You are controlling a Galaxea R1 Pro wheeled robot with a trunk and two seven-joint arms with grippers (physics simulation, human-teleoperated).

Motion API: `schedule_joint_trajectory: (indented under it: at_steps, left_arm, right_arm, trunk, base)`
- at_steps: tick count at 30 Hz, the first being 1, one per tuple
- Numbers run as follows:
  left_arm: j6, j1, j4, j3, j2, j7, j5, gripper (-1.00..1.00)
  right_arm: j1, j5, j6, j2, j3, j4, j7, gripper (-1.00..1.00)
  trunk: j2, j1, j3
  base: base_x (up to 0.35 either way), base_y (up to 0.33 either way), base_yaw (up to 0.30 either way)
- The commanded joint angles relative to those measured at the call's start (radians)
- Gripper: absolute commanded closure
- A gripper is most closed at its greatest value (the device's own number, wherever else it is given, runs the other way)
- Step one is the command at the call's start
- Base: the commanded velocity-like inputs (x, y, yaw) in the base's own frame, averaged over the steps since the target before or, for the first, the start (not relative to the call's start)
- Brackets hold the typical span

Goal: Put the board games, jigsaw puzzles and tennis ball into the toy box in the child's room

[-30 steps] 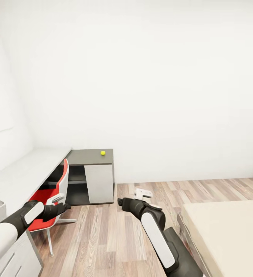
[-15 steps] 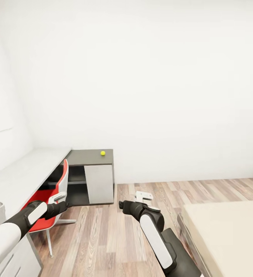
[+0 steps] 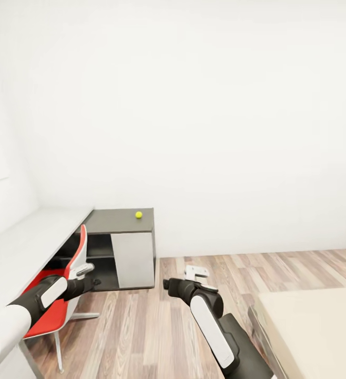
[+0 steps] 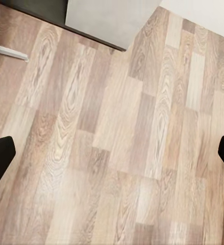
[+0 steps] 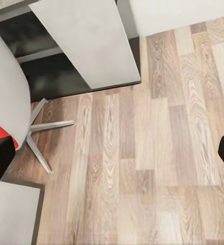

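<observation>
Head view: tennis ball [image 3: 139, 215] on table [image 3: 121, 221].

Plain white walls [image 3: 220, 105], wood-plank floor [image 3: 141, 337], red chair [image 3: 62, 273] w/ grey legs.

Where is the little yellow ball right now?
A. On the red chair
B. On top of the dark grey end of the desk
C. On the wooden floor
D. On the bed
B. In the head view the tennis ball sits on the dark grey top at the far end of the table, away from the red chair and the bed.
</observation>
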Motion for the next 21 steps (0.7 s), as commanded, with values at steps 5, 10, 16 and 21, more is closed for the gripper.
schedule_joint_trajectory:
  at_steps: [5, 10, 16, 21]
  left_arm:
    - [0.002, 0.0, -0.001, -0.007, 0.0, -0.002, 0.001, -1.0]
    - [0.002, 0.0, -0.001, -0.007, -0.001, -0.002, 0.001, -1.0]
    - [0.001, 0.0, -0.001, -0.007, -0.001, -0.002, 0.001, -1.0]
    - [0.002, 0.0, -0.001, -0.007, -0.001, -0.002, 0.001, -1.0]
  right_arm:
    - [-0.001, -0.012, -0.011, 0.0, 0.002, 0.0, -0.008, -1.0]
    - [-0.001, -0.012, -0.014, 0.0, 0.002, -0.003, -0.009, -1.0]
    - [-0.001, -0.012, -0.015, 0.0, 0.002, -0.008, -0.009, -1.0]
    - [-0.001, -0.013, -0.014, 0.0, 0.002, -0.009, -0.009, -1.0]
  trunk:
    - [-0.001, 0.001, 0.0]
    - [-0.001, 0.001, 0.0]
    - [-0.001, 0.001, 0.0]
    - [-0.001, 0.001, 0.0]
  base:
    - [0.331, 0.0, 0.0]
    - [0.332, 0.008, 0.0]
    - [0.333, 0.095, 0.0]
    - [0.333, 0.127, 0.0]
